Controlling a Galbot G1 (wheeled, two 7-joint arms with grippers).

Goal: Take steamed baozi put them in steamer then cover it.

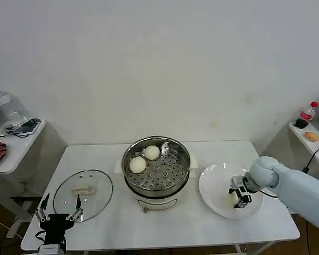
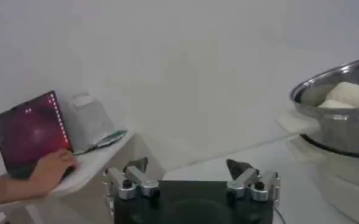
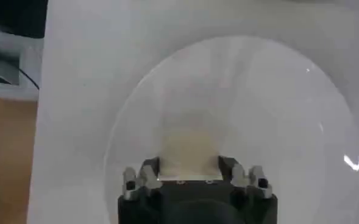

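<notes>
My right gripper (image 1: 239,197) is down on the white plate (image 1: 212,180), which sits just beside the steamer (image 1: 156,169) on its right side. In the right wrist view a bun (image 3: 188,152) sits between my two fingers (image 3: 228,167), which look closed up against its sides. So I read this as a grip on the third baozi, not yet lifted. I can't see whether any other bun is on the plate.

Two baozi (image 1: 143,158) already lie in the steamer, on the perforated tray, toward its far-left part, touching or nearly so. Near and right parts of the tray are bare.

My left gripper (image 1: 58,215) idles well to the left of the steamer, by the near edge of the glass lid (image 1: 83,194), jaws spread wide, holding nothing. The lid lies flat on the table (image 1: 202,234), off the steamer.

Risks as I judge them:
- Soft dough: squeeze too hard and it dents or tears; too light and it slips out on the lift.
- Bun may stick to the plate and drag it toward the steamer.
- Carrying low could clip the steamer rim and knock the bun loose.
- Dropping onto the two already inside would squash them; aim for the bare tray.
</notes>
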